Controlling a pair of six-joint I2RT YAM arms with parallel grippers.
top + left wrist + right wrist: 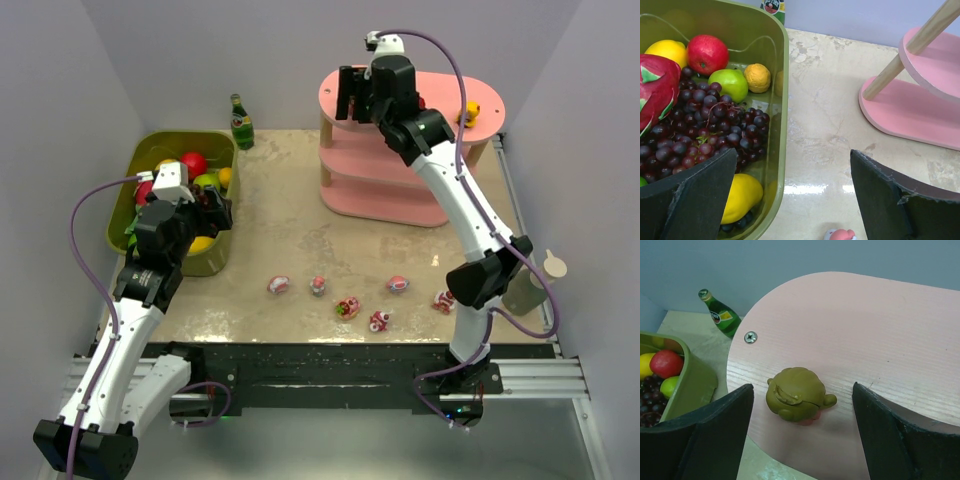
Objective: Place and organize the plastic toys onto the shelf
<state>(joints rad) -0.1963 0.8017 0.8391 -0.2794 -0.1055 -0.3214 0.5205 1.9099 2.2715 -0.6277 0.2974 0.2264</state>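
Note:
The pink shelf (400, 170) stands at the back right. My right gripper (352, 100) is open above the left end of its top board (865, 340). A brown-haired figurine (797, 395) sits on that board between my fingers, untouched; my right gripper (802, 386) straddles it. A yellow toy (468, 113) sits at the board's right end. Several small pink, white and red toys lie in a row on the table, from one (278, 286) at the left to one (443, 300) at the right. My left gripper (215, 208) is open and empty by the bin; in its wrist view the gripper (793, 160) hangs over the bin's right rim with one pink toy (840, 234) on the table below.
An olive-green bin (222, 160) of toy fruit stands at the left, seen close in the left wrist view (776, 100). A green bottle (240, 122) stands behind it. A beige cup-like object (530, 285) is at the table's right edge. Grey walls close in the sides.

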